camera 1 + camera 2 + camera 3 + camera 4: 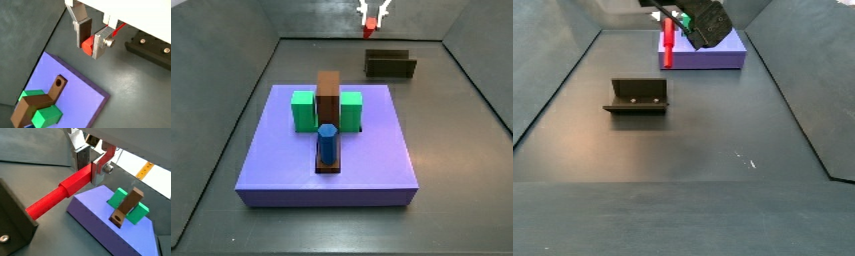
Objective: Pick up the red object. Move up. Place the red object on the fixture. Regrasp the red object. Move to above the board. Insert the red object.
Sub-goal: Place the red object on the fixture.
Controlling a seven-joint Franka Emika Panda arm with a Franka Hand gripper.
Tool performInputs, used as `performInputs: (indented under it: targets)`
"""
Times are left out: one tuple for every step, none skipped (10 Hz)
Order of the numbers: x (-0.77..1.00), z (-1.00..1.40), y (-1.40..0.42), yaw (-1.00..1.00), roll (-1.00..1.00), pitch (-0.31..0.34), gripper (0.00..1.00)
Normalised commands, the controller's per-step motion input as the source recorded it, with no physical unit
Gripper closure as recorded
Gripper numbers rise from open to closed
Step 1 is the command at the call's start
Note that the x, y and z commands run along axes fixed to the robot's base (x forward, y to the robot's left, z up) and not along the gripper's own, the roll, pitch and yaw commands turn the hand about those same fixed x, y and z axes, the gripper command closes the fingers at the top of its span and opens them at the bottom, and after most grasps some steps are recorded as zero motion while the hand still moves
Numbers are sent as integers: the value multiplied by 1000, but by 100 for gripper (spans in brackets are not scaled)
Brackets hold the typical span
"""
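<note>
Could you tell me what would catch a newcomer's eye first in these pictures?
First, the red object, clamped at one end in the claw and held at a slant in the air, as a side view shows. Next, the big purple board on the floor, bearing green blocks, a brown block and a blue peg. The dark fixture stands empty, apart from the board.

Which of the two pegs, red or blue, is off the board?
The long bright-red peg, clamped in the tool above the floor near the dark fixture. The blue hexagonal peg stands on the purple board.
</note>
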Motion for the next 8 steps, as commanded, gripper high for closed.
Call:
performInputs:
  targets:
    - [586, -31, 294, 203, -31, 203, 100]
    - [257, -214, 283, 40, -314, 11, 100]
    - [117, -217, 191, 3, -277, 0, 100]
    - [491, -214, 140, 0, -203, 23, 100]
    - [740, -226, 0, 0, -60, 69, 100]
    - [957, -217, 0, 0, -66, 120, 100]
    - [977, -160, 0, 0, -6, 157, 100]
    - [683, -323, 0, 0, 0, 0, 100]
